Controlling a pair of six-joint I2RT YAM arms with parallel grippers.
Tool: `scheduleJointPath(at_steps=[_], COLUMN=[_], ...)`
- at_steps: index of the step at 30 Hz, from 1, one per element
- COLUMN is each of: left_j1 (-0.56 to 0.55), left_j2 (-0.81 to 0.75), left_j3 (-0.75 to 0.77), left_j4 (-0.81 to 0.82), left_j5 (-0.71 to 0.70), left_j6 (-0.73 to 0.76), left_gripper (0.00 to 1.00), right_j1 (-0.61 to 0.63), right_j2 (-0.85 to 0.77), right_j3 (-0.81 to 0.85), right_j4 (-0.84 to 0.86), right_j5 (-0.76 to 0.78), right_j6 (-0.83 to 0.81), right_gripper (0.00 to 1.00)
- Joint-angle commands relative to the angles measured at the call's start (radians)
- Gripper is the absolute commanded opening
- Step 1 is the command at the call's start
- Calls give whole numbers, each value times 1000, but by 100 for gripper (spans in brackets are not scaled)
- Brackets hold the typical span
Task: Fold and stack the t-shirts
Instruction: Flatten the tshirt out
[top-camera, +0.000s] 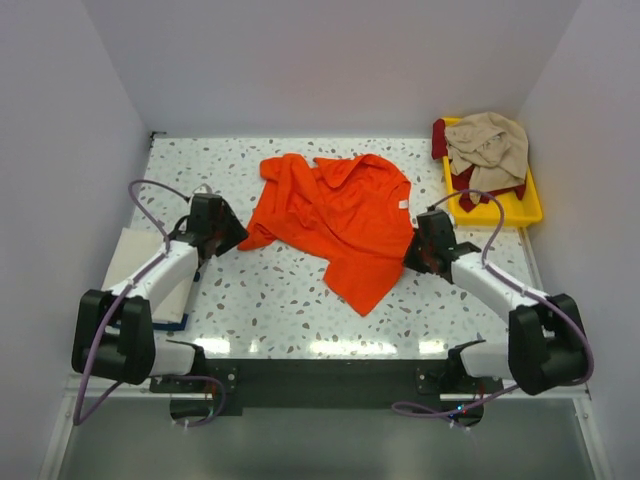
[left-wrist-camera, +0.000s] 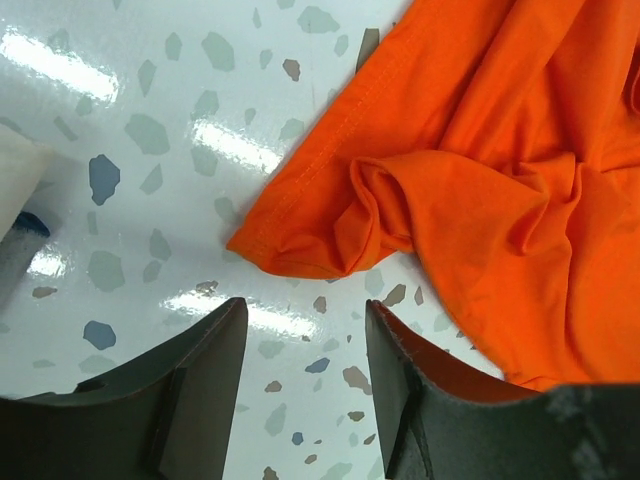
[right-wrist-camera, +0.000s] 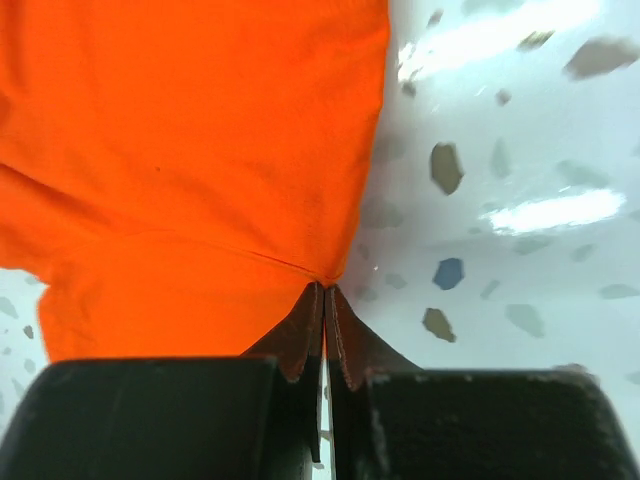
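An orange t-shirt (top-camera: 340, 215) lies crumpled in the middle of the speckled table. My left gripper (top-camera: 232, 238) is at a corner of its bottom hem. In the left wrist view that gripper (left-wrist-camera: 305, 330) stands open over bare table, and the hem corner lies just beyond the fingertips without touching them. My right gripper (top-camera: 412, 250) is at the shirt's right edge. The right wrist view shows that gripper (right-wrist-camera: 325, 292) shut on the orange t-shirt (right-wrist-camera: 190, 150), pinching its shoulder by the sleeve seam. A beige t-shirt (top-camera: 488, 145) lies heaped on a dark red one (top-camera: 440, 138).
A yellow tray (top-camera: 528, 208) at the back right holds the beige and dark red shirts. A folded cream-white shirt (top-camera: 135, 262) lies at the left edge over a navy one (top-camera: 172, 322), partly under my left arm. White walls close in the table on three sides.
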Motion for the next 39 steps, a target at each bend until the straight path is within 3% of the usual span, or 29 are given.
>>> scheduleJointPath(at_steps=[1,9,39], left_j1=[6,6,6], left_j2=[4,56,194], left_j3=[-14,-44,18], left_j4=[55,82,95], left_j5=[10,21,-90], left_j6=[-23,-63,-129], left_gripper=[54,47,39], right_j1=[-37,-155,-262], right_j2=[-109,-123,10], right_j3=[95,105,163], right_j4=[-161,-207,-141], right_j5=[166,117,13], right_j6=[-122,-172,-169], right_gripper=[0,1,4])
